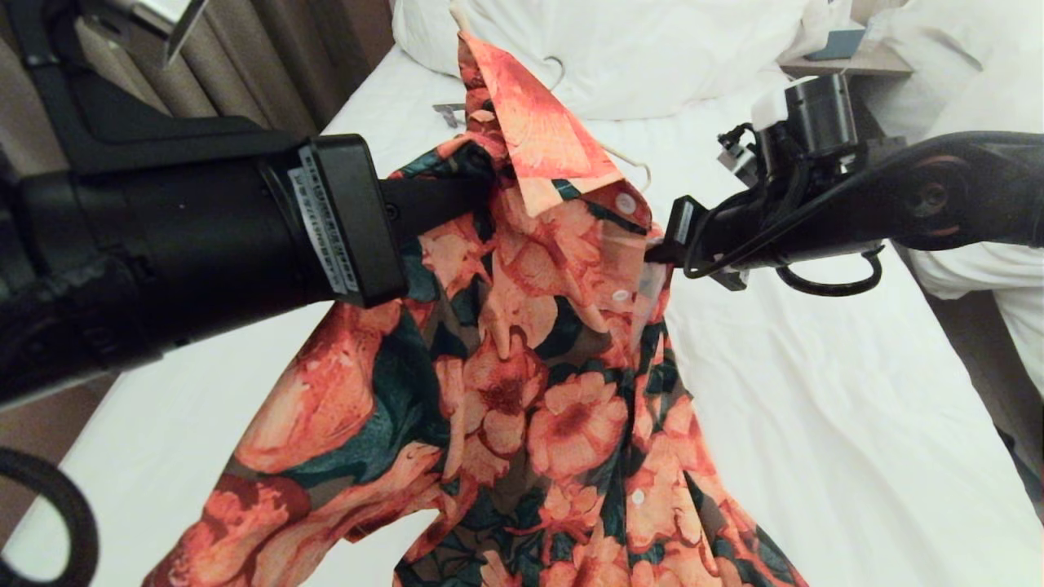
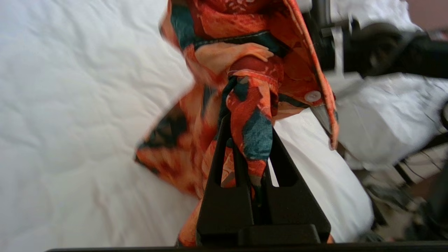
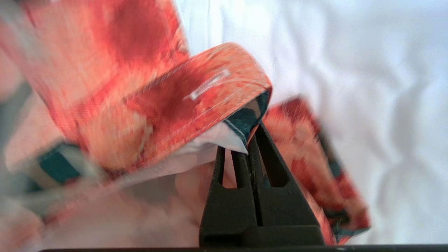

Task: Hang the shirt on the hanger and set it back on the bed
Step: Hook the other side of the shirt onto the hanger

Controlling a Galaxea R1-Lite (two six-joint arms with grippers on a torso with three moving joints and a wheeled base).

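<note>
Both arms hold the shirt (image 1: 522, 391) up off the bed (image 1: 816, 424). Left end effector (image 1: 481, 191) is clamped on bunched cloth near the collar; in the left wrist view the cloth is wedged between its closed fingers (image 2: 224, 157). Right end effector (image 1: 656, 253) is clamped on the button edge of the shirt front, fingers (image 3: 260, 147) together on the hem. Shirt hangs spread between them, lower part draping toward the sheet. Hanger (image 1: 632, 167) lies on the bed behind the shirt, mostly hidden, just before the pillow (image 1: 652, 49).
</note>
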